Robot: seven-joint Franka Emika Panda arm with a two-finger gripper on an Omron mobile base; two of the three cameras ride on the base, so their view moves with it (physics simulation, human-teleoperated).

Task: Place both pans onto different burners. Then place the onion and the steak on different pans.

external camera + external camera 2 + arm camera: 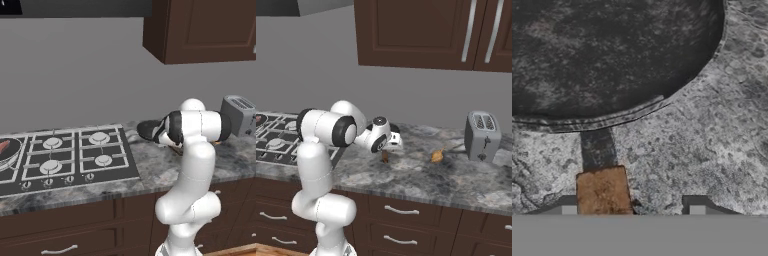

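One black pan lies on the grey stone counter right of the hob, its dark handle ending in a brown grip. My gripper hangs open just over that grip, which lies between the fingers, nearer the left one. From the side, the gripper points down at the brown grip. The same pan shows partly behind my arm. The other pan sits on the hob's far-left burner with the red steak in it. The tan onion rests on the counter further right.
The dark hob has free burners between the two pans. A silver toaster stands at the back right beyond the onion. Dark wall cabinets hang overhead. The counter's front edge runs well away from the pan.
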